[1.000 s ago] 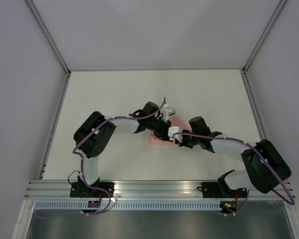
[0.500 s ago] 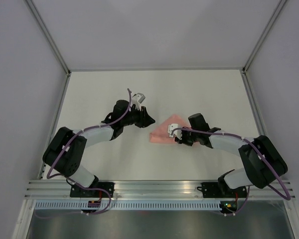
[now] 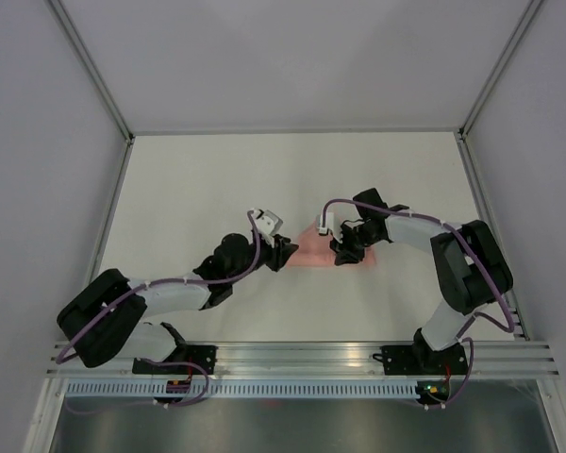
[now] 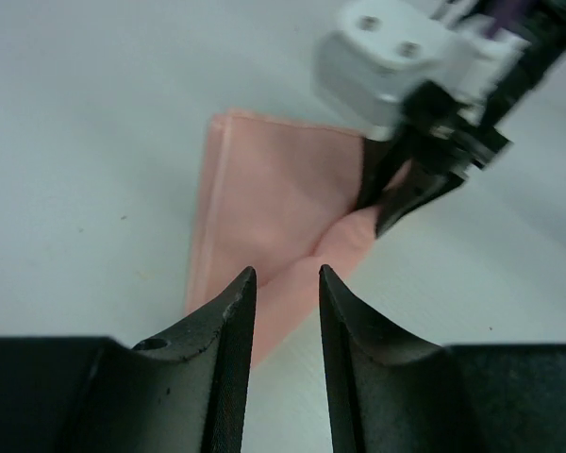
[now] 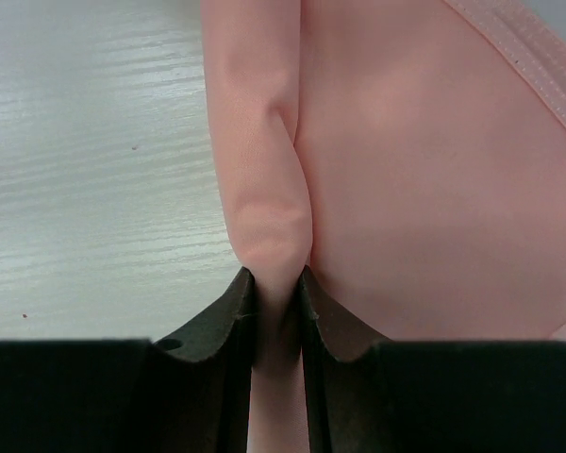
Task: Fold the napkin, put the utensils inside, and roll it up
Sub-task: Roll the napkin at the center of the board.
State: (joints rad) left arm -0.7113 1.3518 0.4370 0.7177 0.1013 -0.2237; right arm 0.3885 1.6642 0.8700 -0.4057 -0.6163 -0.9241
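The pale salmon-pink napkin (image 3: 309, 253) lies folded small on the white table, between my two grippers. In the right wrist view the napkin (image 5: 434, 189) has a rolled ridge, and my right gripper (image 5: 275, 274) is shut on that ridge. From above, the right gripper (image 3: 342, 257) sits at the napkin's right end. My left gripper (image 3: 288, 253) is at its left end. In the left wrist view the left gripper (image 4: 286, 274) is open with a narrow gap, just short of the napkin's (image 4: 264, 198) near tip, holding nothing. The utensils are out of view.
The white table (image 3: 217, 179) has a metal frame rail (image 3: 104, 217) on the left, another rail (image 3: 481, 208) on the right, and grey walls behind. The right arm's white wrist camera block (image 4: 377, 57) hangs above the napkin's far end.
My left gripper pulled off the napkin to the left, then came back higher, above its left end. My right arm turned a little, still gripping the napkin, which shifted slightly.
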